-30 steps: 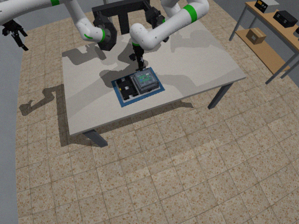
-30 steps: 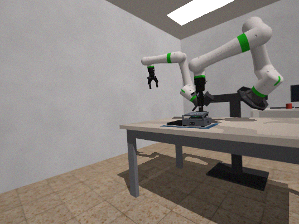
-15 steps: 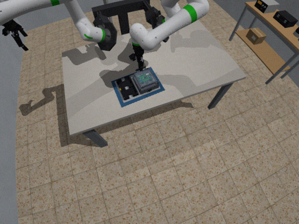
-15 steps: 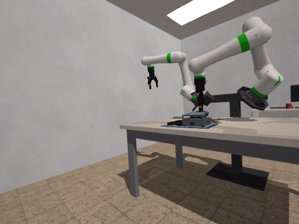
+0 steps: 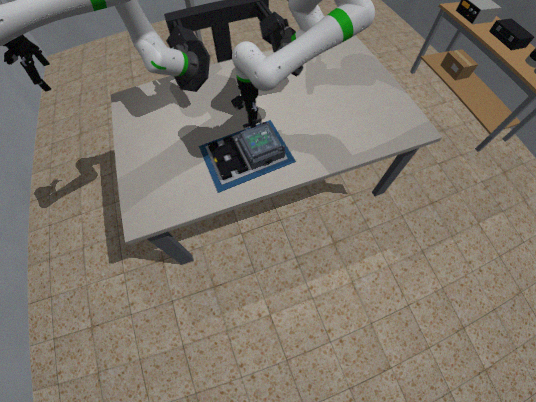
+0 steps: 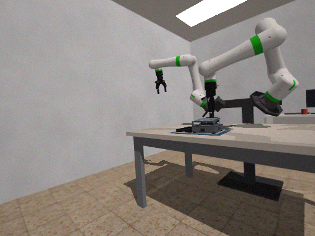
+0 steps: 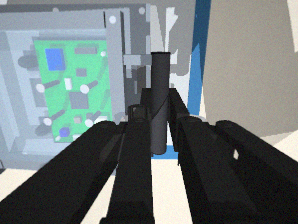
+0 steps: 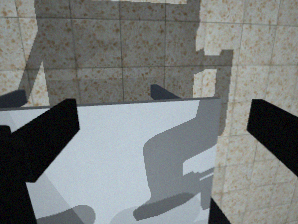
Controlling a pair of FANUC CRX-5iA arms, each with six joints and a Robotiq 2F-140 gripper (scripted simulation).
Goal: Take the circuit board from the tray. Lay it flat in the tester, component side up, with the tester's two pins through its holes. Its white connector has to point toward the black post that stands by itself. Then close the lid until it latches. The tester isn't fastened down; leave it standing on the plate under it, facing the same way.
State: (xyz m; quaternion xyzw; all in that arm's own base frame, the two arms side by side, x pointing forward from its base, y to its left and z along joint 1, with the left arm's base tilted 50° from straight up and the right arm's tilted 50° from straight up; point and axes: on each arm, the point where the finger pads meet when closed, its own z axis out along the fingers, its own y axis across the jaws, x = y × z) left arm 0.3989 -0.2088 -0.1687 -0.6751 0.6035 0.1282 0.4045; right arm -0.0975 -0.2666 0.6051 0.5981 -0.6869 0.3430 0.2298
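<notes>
Two black pincer fingers stand wide apart above seemingly the pale tabletop (image 8: pixel 110 150).

Top and exterior views share the table (image 5: pixel 350 115) (image 6: pixel 264 136) from afar.

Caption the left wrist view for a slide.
Jaws closed around a dark bar handle on the tester, the green circuit board under its clear lid.

Plain grey walls all around, lit by a bright rectangular panel (image 6: pixel 211 11) set in the ceiling (image 6: pixel 164 12). Underfoot, speckled tan square tiles (image 5: pixel 300 300) (image 6: pixel 73 205) (image 8: pixel 100 30), with dark shadows under a pale-topped table (image 5: pixel 350 100) (image 6: pixel 279 135) (image 8: pixel 110 140) on grey legs. Off to one side, a wooden-shelved bench (image 5: pixel 492 45) with a cardboard box (image 5: pixel 459 65) on its lower shelf.
</notes>
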